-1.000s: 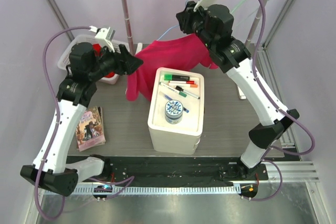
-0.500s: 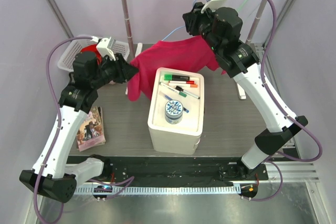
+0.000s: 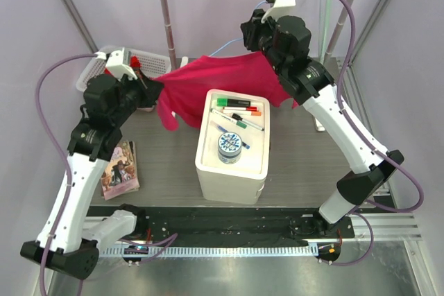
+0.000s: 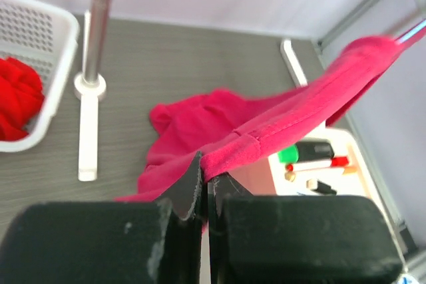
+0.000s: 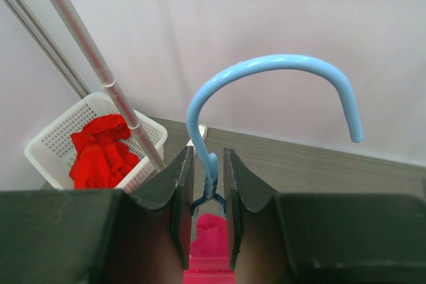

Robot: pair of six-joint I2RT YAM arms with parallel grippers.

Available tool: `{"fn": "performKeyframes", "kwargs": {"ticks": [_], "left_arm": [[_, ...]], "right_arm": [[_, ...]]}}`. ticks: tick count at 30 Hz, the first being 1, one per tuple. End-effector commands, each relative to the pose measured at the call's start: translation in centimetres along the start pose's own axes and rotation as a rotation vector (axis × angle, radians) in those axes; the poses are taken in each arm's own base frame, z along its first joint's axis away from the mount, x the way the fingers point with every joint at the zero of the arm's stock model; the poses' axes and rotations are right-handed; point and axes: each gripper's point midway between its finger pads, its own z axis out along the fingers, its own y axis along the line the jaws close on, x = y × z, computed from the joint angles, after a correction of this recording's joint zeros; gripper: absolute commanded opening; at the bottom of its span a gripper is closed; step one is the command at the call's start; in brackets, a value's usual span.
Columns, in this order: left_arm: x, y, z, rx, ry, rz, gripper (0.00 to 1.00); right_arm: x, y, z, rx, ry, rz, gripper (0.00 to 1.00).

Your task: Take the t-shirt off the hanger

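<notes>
The left gripper (image 4: 205, 181) is closed, and between its two black fingers it pinches a stitched edge of the t-shirt (image 4: 293, 114). From this pinch the pink-red cloth goes in a tight band up and away toward the right gripper (image 5: 208, 164), which is held higher, near the back of the cell. The jaws of the right gripper stand with only a narrow gap, and in that gap sits the twisted neck of the light blue hanger (image 5: 266, 71), so it grips the hanger just under the hook. The hook curves free above the fingers and hangs on nothing. Below the neck a small part of the shirt shows between the fingers (the shoulders of the hanger are mostly hidden under the cloth).

In the top view the t-shirt is spread between both grippers, over the far end of the white box (image 3: 232, 171). A loose fold of it drops down at the left side of the box; whether this fold touches the table (image 3: 166, 150) I cannot tell. On the box lie several markers (image 3: 237, 110) and a round tin with a blue pattern (image 3: 229, 145). At the back left of the table stands a white basket (image 4: 40, 38) with red cloth (image 4: 16, 98) inside, and just beside it the foot and pole of the clothes rack (image 4: 98, 24). A book (image 3: 119, 169) lies on the table near the left arm, well apart from the shirt
</notes>
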Motion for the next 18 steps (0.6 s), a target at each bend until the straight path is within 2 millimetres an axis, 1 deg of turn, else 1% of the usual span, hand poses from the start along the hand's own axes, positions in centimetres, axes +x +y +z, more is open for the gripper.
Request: {"fn": "performKeyframes", "kwargs": {"ticks": [1, 3, 4, 6, 7, 9, 12, 14, 15, 16, 18], "left_arm": [[-7.0, -1.4, -4.4, -0.003, -0.293, -0.031, 0.0], [-8.1, -1.9, -5.5, 0.02, -0.343, -0.04, 0.0], [-8.7, -2.4, -6.5, 0.038, -0.377, -0.04, 0.0], [-9.3, -2.8, -7.6, 0.052, -0.408, -0.035, 0.0], [-9.6, -2.4, -8.3, 0.025, -0.428, -0.039, 0.0], [-9.8, -1.9, -8.9, -0.006, -0.438, -0.035, 0.0], [-9.2, -1.0, -9.1, -0.056, -0.417, -0.029, 0.0], [-8.6, 0.0, -9.0, -0.102, -0.405, -0.032, 0.0], [-8.3, 1.0, -8.9, -0.148, -0.407, -0.038, 0.0], [-8.0, 1.4, -9.0, -0.169, -0.404, -0.042, 0.0], [-7.5, 2.4, -9.0, -0.214, -0.399, -0.044, 0.0]], "right_arm": [[-4.2, -0.7, -1.0, 0.037, -0.144, 0.04, 0.01], [-3.6, -0.8, -0.8, 0.047, -0.14, 0.04, 0.01], [-3.3, -0.9, -0.6, 0.052, -0.139, 0.04, 0.01], [-3.0, -1.5, -0.5, 0.079, -0.142, 0.045, 0.01], [-3.0, -1.7, -0.4, 0.087, -0.145, 0.051, 0.01], [-3.0, -2.6, -0.3, 0.11, -0.148, 0.077, 0.01], [-3.0, -3.3, -0.2, 0.126, -0.152, 0.13, 0.01], [-3.5, -4.3, -0.5, 0.142, -0.163, 0.169, 0.01], [-3.4, -4.2, -0.5, 0.128, -0.161, 0.2, 0.01], [-3.7, -4.9, -0.6, 0.138, -0.168, 0.215, 0.01], [-3.5, -5.3, -0.7, 0.13, -0.163, 0.252, 0.01]]}}
